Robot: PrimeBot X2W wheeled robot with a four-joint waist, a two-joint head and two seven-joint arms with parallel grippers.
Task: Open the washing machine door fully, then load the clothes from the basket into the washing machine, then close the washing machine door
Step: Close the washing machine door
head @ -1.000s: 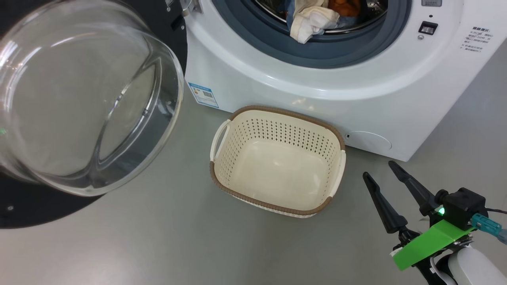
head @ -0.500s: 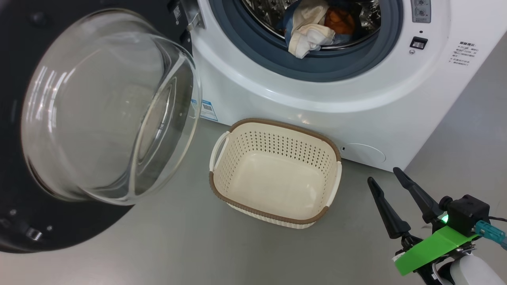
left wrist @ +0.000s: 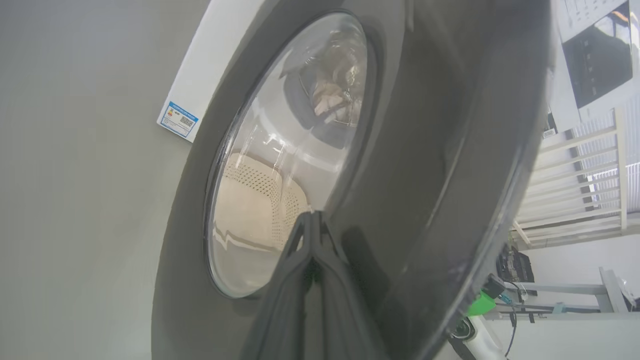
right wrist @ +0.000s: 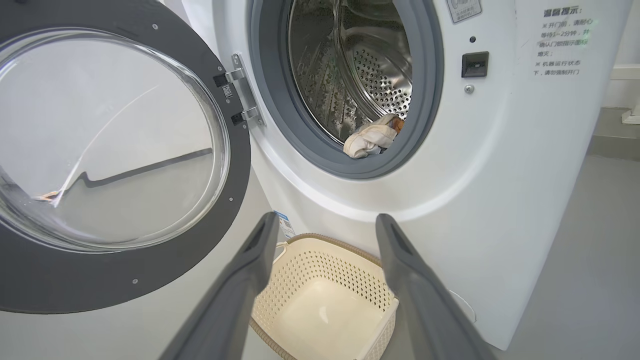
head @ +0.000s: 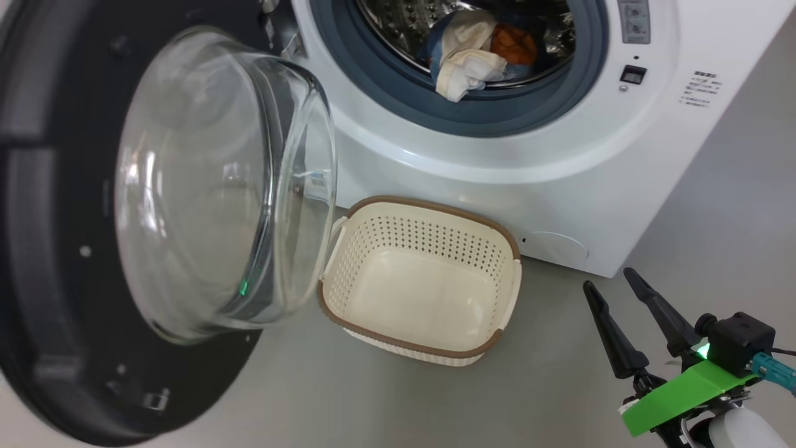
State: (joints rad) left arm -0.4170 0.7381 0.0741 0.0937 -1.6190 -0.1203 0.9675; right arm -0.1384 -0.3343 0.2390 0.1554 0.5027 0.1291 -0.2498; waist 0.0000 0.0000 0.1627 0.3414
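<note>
**Head view.** The washing machine door (head: 50, 280) stands partly swung across the opening, with its glass bowl turned toward the washing machine (head: 559, 180). The basket (head: 423, 242) sits empty on the floor, just in front of the machine's base and beside the bowl. The clothes (head: 463, 62) lie in the drum, and a cream cloth (head: 457, 84) droops onto the grey-blue gasket (head: 472, 118). The right gripper (head: 608, 279) hangs at lower right with its fingers spread, grasping nothing, well apart from the basket.

**Left wrist view.** The left gripper (left wrist: 311, 220) is clenched with its fingers pressed together on nothing. Its tip is set against the door's outer face where the glass meets the black rim. Contact appears likely, though the wide-angle distortion leaves it unconfirmed.

**Right wrist view.** The hinge (right wrist: 240, 95) is on the opening's left, so the free edge must travel right to the latch. The cream cloth rests at the drum's lower lip.

**Assessment.** Loading looks complete and closing the door is the step in hand.
- Push steadily with the closed fingertip on the rim rather than on the slippery glass.
- Follow the door's arc around the hinge.
- Finish with firm pressure near the latch side.
- The drooping cloth may get pinched in the seal and is better tucked in first.
- The basket sits close under the door's sweep and should be watched.
</note>
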